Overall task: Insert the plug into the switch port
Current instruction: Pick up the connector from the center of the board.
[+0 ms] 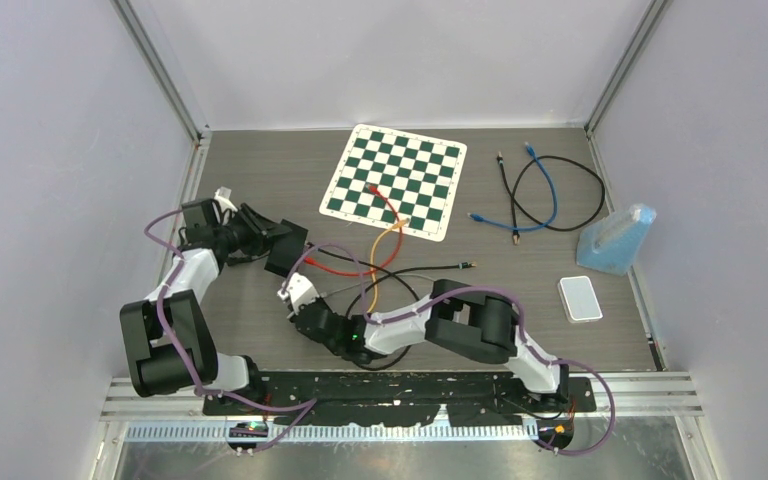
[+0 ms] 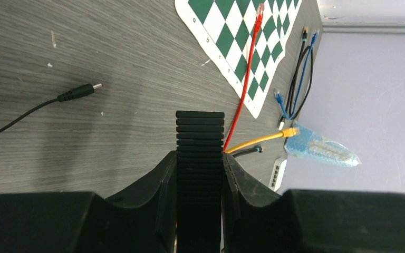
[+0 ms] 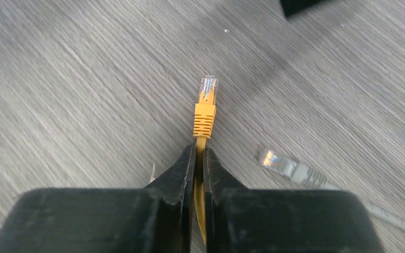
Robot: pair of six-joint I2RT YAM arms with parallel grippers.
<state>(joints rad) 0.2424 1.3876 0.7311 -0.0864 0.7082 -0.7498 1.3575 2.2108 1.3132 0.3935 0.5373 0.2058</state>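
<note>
Gripping the yellow cable [image 3: 201,216] just behind the boot of its plug [image 3: 207,100], the right gripper [image 3: 199,152] is clenched, with both fingers pressed flat against the cable. The plug projects straight out past the fingertips, clear tip forward, above the grey table [image 1: 260,170]. It is not seated in any port.

The left gripper [image 2: 200,156] is clamped on the switch [image 2: 200,126], a black ribbed box held upright between the two fingers, with its top end standing beyond the fingertips. No port on it can be made out.

In the top view the right gripper sits just beside the switch, on the near side of it. Whether they touch cannot be told.

A grey plug [image 3: 277,161] lies on the table to one side of the right fingers. A red cable [image 2: 248,68] runs from beside the switch onto the checkered mat [image 1: 395,180]. A black cable [image 2: 76,93] with a round metal tip lies apart on the table.
</note>
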